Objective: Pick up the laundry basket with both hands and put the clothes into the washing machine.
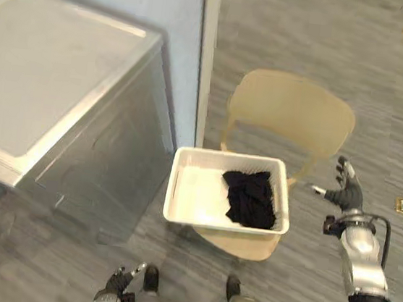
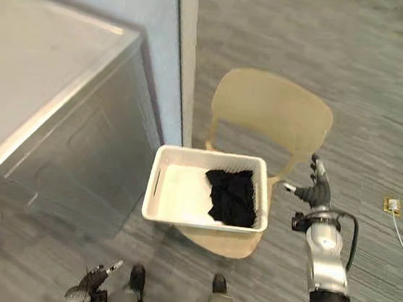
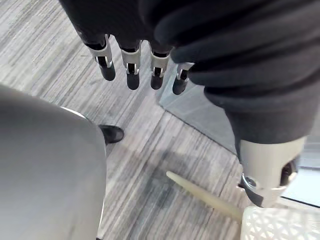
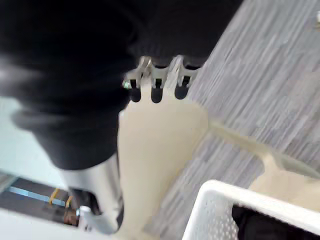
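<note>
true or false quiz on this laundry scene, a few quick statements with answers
1. The laundry basket sits on the chair. True.
2. The dark clothes lie on the floor. False: they lie inside the basket, toward its right side.
3. The right hand grips the basket's rim. False: it is open and raised to the basket's right, apart from it.
4. The left hand hangs low, open, away from the basket. True.
5. The washing machine stands on the robot's right. False: it stands to the left of the basket.
</note>
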